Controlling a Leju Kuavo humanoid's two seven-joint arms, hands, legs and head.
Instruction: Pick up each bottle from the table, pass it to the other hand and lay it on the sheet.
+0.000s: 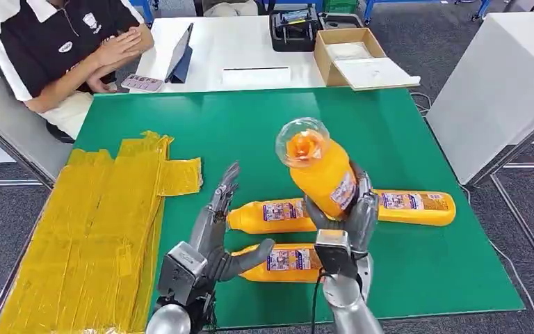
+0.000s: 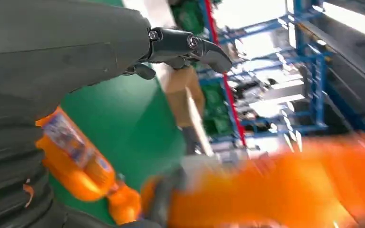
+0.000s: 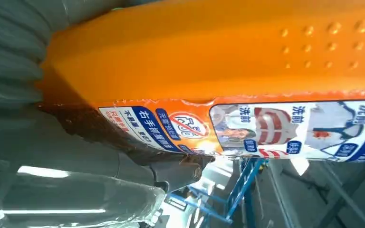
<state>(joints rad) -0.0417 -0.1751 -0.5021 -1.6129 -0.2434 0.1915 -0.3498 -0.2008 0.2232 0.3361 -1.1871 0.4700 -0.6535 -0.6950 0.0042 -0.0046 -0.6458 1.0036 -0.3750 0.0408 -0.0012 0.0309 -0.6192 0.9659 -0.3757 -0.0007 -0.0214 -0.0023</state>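
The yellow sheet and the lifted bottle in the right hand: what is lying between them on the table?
In the head view, the open left hand stands between the yellow sheet and the lifted bottle gripped by the right hand; the ends of two other bottles also lie there on the green table.

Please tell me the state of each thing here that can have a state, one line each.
held bottle: lifted, tilted, gripped by right hand
left hand: open, fingers spread
three other bottles: lying on the green table
yellow sheet: flat, no bottle on it
cardboard box: open

Readable text on the held bottle's label.
The held bottle (image 3: pixel 228 61) carries a label (image 3: pixel 247 128) with Chinese print, including 洗前 and 洗后; its smaller lines are too fine to read.
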